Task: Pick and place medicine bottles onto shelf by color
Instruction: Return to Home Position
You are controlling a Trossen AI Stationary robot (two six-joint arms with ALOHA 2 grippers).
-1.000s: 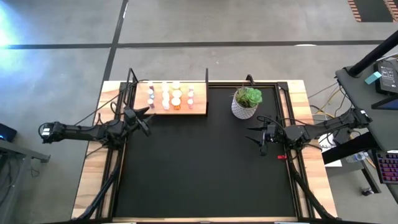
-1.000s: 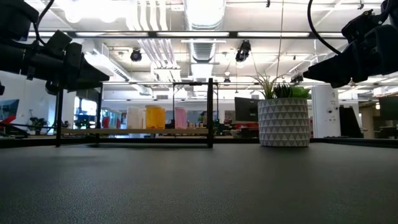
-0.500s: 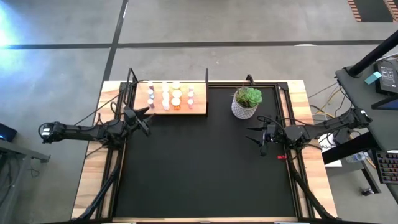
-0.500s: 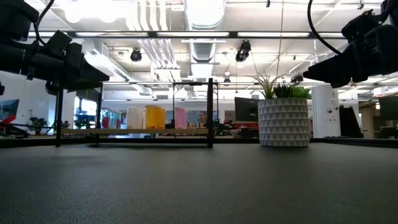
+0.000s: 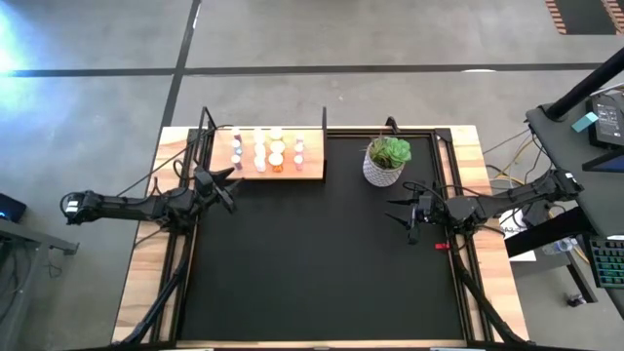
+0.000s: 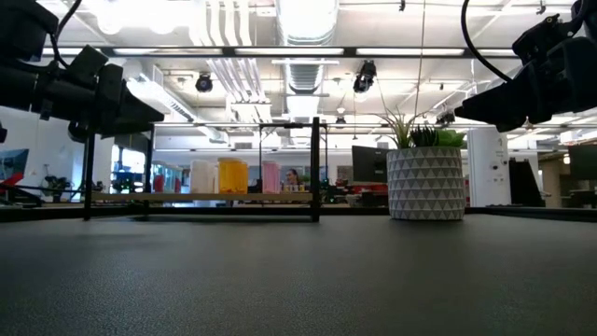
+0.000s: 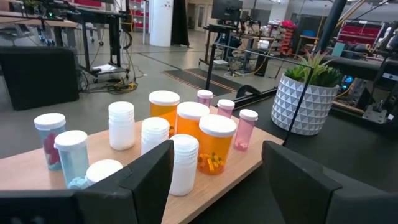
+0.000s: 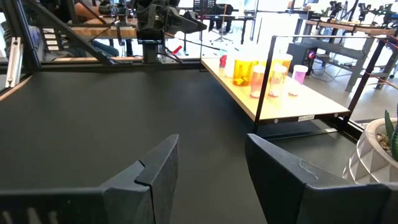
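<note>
Black mat (image 5: 322,253) covers most of the wooden tabletop (image 5: 144,283); no bottle is seen on its near half. Nearest of the small things, a red object (image 5: 441,246) lies just beside the right hand (image 5: 400,214), which is held above the mat w/ fingers spread wide & nothing between them. Left hand (image 5: 232,190) is likewise wide & unloaded, and is held just off the near-left corner of the shelf (image 5: 314,168). Farther back, the medicine bottles (image 5: 268,151) are stood upright on the shelf in colour groups: bluish, white, orange, pink. Plant pot (image 5: 382,168) is set to the shelf's right, near the right hand.

Sorting is judged complete, so risk is confined to the retreat. If the left arm is swung or raised w/o first being backed off, a finger could be caught on one of the black posts (image 6: 317,168) or on the front-row bottles. These look light & closely packed, so one tip could topple neighbours & mix the groups. On the right, the red object could be nudged, or the pot clipped, if the wrist is dropped or swung wide.
</note>
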